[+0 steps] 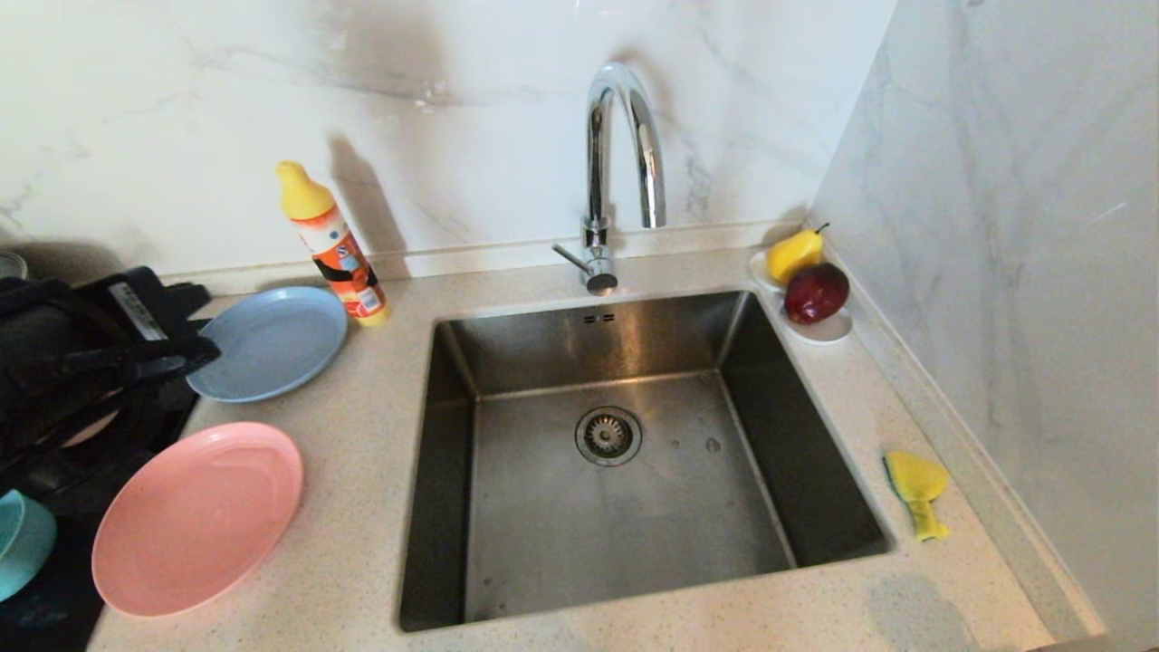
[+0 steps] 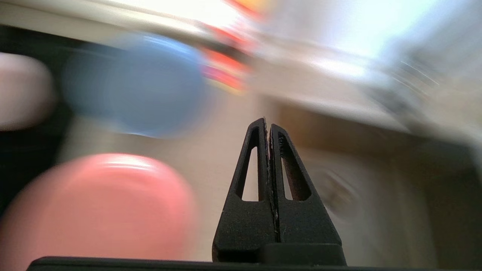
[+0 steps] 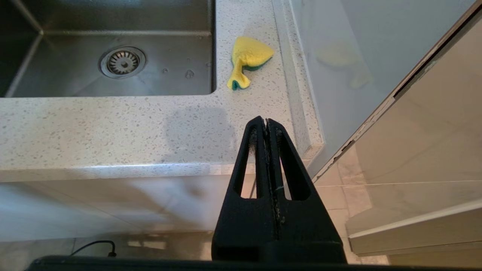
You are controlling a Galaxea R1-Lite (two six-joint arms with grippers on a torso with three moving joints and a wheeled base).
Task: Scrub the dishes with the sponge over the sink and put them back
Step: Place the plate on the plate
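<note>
1. Far left, your teal bowl (image 1: 20, 541) sits at the edge; left gripper (image 2: 268, 122), fingers pressed together, holds nothing, above the plates.
2. Pink plate (image 1: 197, 518) near, grey-blue plate (image 1: 270, 342) behind it, both on the counter.
3. Sink (image 1: 625, 507) in the middle.
4. Sponge (image 1: 917, 489) lies just right of the sink.
5. Right gripper (image 3: 266, 122) closed, empty, off the counter's front.

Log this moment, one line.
left gripper: shut, empty, over counter | right gripper: shut, parked | sponge: beside sink

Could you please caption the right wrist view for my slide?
Right gripper shut, off the counter edge; sponge beside sink.
</note>
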